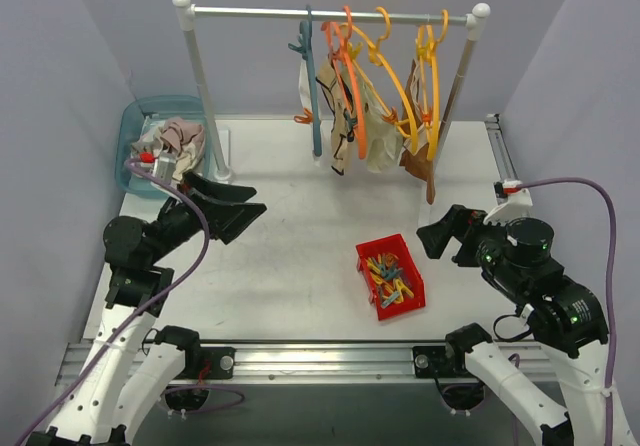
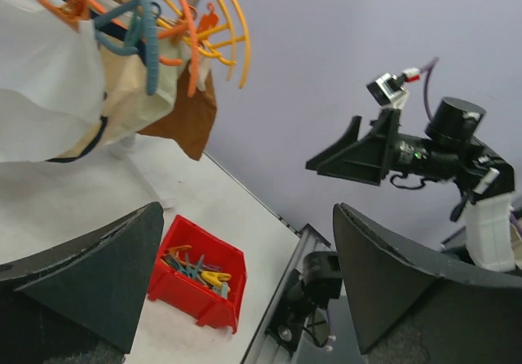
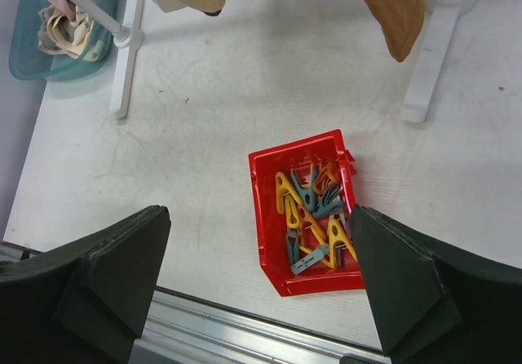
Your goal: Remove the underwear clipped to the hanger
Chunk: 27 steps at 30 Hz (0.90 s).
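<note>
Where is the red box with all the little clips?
In the top view the red box sits on the table right of middle, near the front edge, just left of the right gripper and in front of the hanging underwear.

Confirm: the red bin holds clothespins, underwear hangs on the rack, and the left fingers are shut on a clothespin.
Wrong about the left fingers: the left wrist view shows them open and empty. The red bin does hold clothespins, and underwear hangs on the rack.

Underwear (image 1: 378,131) on hangers (image 1: 350,71); red bin (image 1: 403,311) of clothespins (image 1: 390,278) nearby.
</note>
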{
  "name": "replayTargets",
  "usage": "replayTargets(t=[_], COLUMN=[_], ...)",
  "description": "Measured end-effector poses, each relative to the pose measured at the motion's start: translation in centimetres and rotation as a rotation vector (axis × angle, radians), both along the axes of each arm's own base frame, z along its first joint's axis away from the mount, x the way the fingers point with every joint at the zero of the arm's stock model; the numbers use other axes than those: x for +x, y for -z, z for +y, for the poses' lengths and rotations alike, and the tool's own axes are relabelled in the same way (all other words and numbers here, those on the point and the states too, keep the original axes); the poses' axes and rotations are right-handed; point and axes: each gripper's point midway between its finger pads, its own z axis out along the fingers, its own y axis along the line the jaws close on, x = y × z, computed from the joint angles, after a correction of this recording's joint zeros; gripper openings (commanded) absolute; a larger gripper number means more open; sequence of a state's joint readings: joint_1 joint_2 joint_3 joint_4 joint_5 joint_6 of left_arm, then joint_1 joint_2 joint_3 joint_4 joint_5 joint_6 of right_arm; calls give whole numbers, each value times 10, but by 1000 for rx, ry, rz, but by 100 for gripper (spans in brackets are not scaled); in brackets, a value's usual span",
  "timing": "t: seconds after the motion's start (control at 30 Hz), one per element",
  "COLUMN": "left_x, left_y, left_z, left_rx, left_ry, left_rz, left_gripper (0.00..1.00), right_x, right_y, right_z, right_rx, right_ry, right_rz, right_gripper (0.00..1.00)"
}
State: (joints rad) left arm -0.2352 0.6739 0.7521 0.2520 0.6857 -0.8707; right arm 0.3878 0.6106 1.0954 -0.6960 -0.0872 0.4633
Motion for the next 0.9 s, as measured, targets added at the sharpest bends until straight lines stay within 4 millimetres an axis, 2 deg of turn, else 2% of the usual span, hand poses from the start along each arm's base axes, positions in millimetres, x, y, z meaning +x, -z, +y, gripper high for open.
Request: replayTargets(t=[0.1, 0.27, 0.43, 0.6, 0.67, 0.8, 0.9], left_x=[-7, 4, -3, -25, -34, -50, -53], left_y=[0, 21, 36, 29, 26, 33, 41], left_z=[-6, -17, -13, 0, 7, 18, 20], left_rx=[-15, 5, 71, 157, 183, 220, 241], left_ry=[69, 150, 130, 61, 22, -31, -35], left_rz=[-8, 89, 123, 78, 49, 31, 51], left_gripper=[94, 94, 94, 94, 94, 94, 94], right_x=[0, 8, 32, 61, 75, 104, 131], right_y=[-4, -24, -67, -107, -116, -118, -112], right_z=[0, -4, -16, -21, -21, -20, -10], right_rx=[-14, -52, -128, -209, -242, -303, -341], right_ry=[-7, 1, 75, 113, 125, 153, 139], right_rz=[-3, -26, -90, -149, -157, -141, -111], right_gripper=[100, 100, 100, 99, 97, 94, 90])
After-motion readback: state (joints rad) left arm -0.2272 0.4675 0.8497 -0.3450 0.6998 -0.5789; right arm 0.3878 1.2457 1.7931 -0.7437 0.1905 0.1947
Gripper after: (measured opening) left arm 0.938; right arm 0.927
